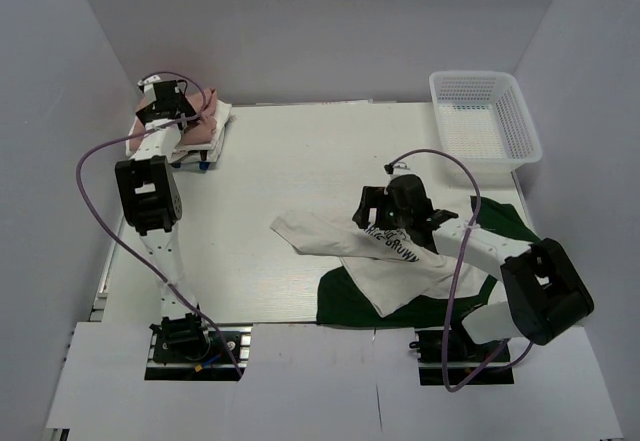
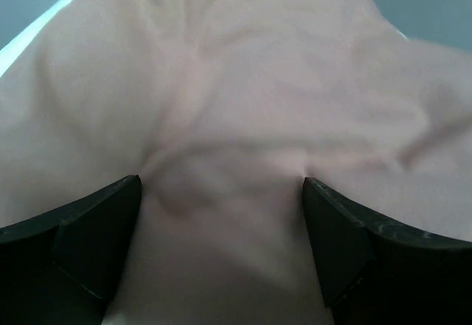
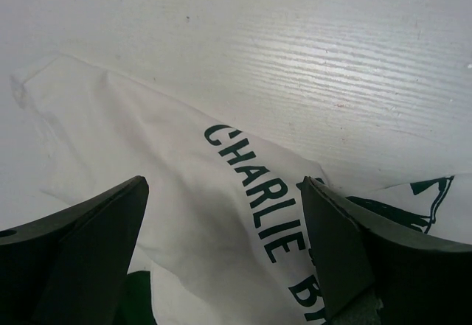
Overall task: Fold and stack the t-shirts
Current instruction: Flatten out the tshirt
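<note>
The cream-white t-shirt (image 1: 385, 261) with dark "CHARLIE" print (image 3: 243, 185) lies crumpled over a dark green cloth at the near right of the table. My right gripper (image 1: 372, 211) hovers just over its upper edge, open and empty. A folded dusty pink shirt (image 1: 205, 121) rests on a white one (image 1: 222, 117) at the far left corner. My left gripper (image 1: 178, 101) is open, its fingertips (image 2: 122, 200) pressing into the pink cloth (image 2: 228, 111), which fills the left wrist view.
A white plastic mesh basket (image 1: 485, 119) stands at the far right corner. The white table (image 1: 300, 171) stretches between the stack and the crumpled shirt. White walls close in on both sides.
</note>
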`<state>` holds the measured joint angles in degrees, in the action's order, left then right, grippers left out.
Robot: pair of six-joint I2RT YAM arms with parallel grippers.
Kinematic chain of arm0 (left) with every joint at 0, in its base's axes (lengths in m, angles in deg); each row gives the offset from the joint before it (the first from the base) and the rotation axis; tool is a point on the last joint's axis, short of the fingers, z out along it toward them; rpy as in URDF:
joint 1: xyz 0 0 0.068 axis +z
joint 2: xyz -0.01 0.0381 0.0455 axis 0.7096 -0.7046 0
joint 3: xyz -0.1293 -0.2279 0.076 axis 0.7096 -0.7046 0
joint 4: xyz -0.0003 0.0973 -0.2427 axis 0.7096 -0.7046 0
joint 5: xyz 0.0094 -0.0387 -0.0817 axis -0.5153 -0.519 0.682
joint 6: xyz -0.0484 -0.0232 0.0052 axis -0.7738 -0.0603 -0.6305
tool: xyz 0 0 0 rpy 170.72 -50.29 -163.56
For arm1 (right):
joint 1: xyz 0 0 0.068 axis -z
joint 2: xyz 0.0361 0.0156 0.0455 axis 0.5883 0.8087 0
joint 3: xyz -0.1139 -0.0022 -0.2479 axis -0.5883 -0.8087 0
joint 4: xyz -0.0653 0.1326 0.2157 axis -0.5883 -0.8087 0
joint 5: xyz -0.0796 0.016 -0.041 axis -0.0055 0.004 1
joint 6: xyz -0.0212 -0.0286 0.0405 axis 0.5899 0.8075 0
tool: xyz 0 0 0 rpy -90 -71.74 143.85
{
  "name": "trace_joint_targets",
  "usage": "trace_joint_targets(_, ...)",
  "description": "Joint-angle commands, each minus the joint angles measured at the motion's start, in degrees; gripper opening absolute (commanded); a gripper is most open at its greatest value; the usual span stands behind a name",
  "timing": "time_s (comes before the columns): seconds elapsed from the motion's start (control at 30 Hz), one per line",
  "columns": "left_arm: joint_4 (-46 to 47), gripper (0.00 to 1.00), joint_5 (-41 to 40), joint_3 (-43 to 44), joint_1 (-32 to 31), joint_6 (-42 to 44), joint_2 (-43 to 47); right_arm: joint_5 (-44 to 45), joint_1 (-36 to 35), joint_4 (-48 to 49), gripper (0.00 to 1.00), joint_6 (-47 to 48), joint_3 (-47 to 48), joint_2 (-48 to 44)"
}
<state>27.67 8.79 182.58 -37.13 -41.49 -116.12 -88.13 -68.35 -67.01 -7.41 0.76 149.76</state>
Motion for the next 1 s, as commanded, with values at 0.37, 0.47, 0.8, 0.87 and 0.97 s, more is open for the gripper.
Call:
trace_joint_targets(0.37, 1.6, 1.00, 25.2, -10.3, -1.5, 5.3, 21.4, 5.1, 0.3, -1.8, 0.90, -2.4, -3.1, -9.6)
trace_joint_targets(0.47, 5.2, 1.00, 26.7, -10.3, -2.0, 4.4, 17.4, 5.9, 0.4, -2.6, 0.90, -2.2, -3.7, -10.0)
trace_joint_targets(0.8, 12.0, 1.00, 34.4, -2.5, -6.7, 8.6, 2.5, 4.8, 0.3, -1.1, 0.90, -1.2, -6.0, -9.3)
trace_joint_targets(0.87, 14.8, 1.00, 31.7, -5.1, -7.8, 10.0, 3.2, 4.7, 0.3, -0.7, 0.90, -0.9, -5.9, -9.0)
trace_joint_targets(0.97, 17.1, 1.00, 29.4, -7.8, -9.0, 10.8, 4.9, 4.5, 0.4, -1.1, 0.90, -0.4, -5.4, -8.2)
